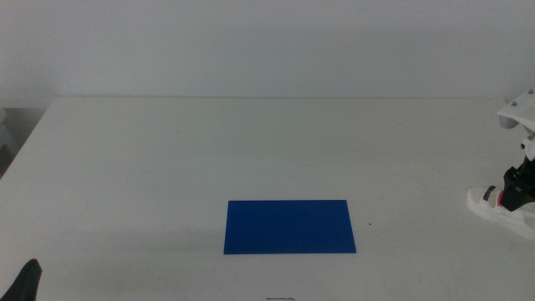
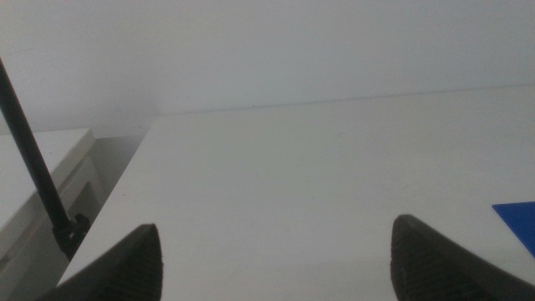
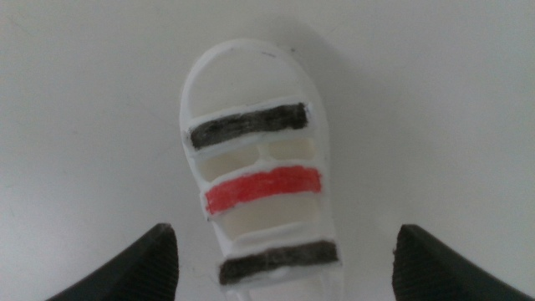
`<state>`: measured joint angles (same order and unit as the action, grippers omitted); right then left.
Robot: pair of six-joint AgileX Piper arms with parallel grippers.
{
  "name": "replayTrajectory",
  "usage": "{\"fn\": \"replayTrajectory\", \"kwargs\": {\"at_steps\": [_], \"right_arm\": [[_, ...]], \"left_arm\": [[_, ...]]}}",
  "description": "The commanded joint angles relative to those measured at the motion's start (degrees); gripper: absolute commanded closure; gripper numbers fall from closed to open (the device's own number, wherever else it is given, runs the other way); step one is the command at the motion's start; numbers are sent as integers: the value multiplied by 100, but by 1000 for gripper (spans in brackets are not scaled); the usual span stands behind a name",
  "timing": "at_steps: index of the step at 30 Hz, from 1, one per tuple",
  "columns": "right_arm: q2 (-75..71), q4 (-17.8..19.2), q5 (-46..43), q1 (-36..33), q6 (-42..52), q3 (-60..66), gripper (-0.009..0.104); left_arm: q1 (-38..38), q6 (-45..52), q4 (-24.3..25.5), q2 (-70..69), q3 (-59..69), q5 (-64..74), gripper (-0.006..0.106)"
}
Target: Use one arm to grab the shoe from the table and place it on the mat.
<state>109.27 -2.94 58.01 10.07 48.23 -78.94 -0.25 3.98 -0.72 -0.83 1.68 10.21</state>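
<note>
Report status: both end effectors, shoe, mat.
Right end effector open, straddling shoe at table's right edge. Left end effector open, waiting. Mat bare, path clear.

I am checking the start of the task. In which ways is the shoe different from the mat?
The shoe is white with black and red straps; the mat is plain dark blue. The shoe is raised and chunky; the mat is flat. The shoe lies between the right gripper's open jaws; the mat lies alone. Both rest on the table.
</note>
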Motion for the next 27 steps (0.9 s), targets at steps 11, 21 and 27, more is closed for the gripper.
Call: {"fn": "replayTrajectory", "kwargs": {"at_steps": [11, 21, 27], "right_arm": [[114, 65, 122, 43, 57, -164, 30], [272, 217, 147, 43, 117, -164, 62], [40, 89, 149, -202, -82, -304, 96]], "left_arm": [[-20, -87, -49, -110, -19, -473, 7], [-20, -87, -49, -110, -19, -473, 7], [-20, -87, -49, -110, -19, -473, 7]]}}
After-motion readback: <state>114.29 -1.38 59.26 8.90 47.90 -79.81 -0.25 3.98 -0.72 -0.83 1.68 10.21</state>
